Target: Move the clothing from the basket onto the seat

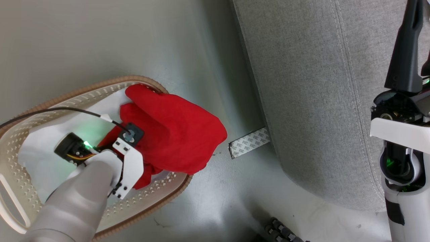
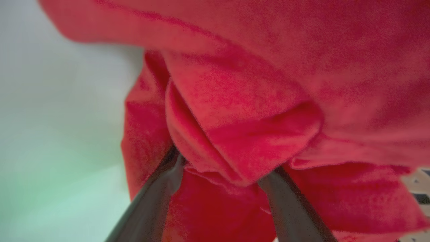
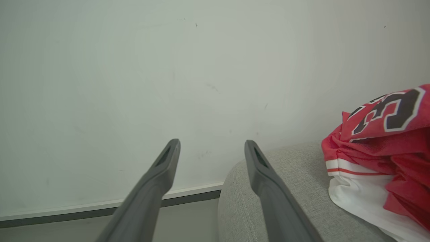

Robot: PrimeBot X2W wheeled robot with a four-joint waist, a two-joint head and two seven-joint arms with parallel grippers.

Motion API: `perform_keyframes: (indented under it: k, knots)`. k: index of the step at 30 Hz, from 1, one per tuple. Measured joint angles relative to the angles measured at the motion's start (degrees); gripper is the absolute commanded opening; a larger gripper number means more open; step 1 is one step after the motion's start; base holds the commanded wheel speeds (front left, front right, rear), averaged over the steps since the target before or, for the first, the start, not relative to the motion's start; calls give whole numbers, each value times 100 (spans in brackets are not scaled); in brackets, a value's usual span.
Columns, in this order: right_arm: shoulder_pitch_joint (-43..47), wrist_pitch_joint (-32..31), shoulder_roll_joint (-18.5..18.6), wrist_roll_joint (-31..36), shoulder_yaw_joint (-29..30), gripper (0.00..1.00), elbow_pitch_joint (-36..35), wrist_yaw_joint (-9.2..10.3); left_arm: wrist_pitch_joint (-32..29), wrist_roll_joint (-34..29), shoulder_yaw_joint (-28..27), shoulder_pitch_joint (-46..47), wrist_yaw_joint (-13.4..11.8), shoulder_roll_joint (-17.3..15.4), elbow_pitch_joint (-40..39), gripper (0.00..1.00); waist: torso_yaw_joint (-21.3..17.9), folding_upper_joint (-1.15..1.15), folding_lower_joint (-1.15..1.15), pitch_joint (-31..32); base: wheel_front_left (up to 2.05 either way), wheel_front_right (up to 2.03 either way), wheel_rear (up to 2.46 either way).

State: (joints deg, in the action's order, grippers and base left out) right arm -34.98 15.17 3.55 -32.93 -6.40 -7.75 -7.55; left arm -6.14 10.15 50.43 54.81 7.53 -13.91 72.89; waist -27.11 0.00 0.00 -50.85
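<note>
A plain red piece of clothing lies heaped in the basket and hangs over its far brown rim. My left gripper reaches down into that basket. It is open, with its fingers pushed into the cloth and a red fold bulging between them. A red jersey with black-and-white numerals lies on the grey seat. That seat stands right of the basket. My right gripper hovers open over the seat's edge, left of the jersey, holding nothing.
A pale white sheet lines the basket's bottom. A strip of printed tape lies on the floor between basket and seat. A black cable arcs over the basket to my left wrist. A wall with a skirting board stands beyond the seat.
</note>
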Motion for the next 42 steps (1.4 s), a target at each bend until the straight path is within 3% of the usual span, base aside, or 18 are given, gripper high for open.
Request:
perform_keyframes:
  k: [1,12,25,35,42]
  knots:
    - [1,0,-8,-1,-14,100,14,0,0,43,20,3,0,1,0,0,1,0,0,-1,0,0,0]
    - [20,0,-40,32,-80,100,213,0,344,330,186,-135,0,192,45,0,142,0,0,399,0,0,0]
    - [450,0,452,179,-131,100,541,0,1724,929,35,-782,0,814,-120,0,613,0,0,1846,0,0,0]
    - [1280,1,784,70,-31,100,890,0,2111,1699,-140,-1416,0,1057,-965,0,1142,0,-1,3349,0,0,0]
    - [1918,0,904,-43,-176,100,1258,0,2119,1909,-866,-1824,-4,1026,-2318,0,1537,0,-2,4214,0,0,0]
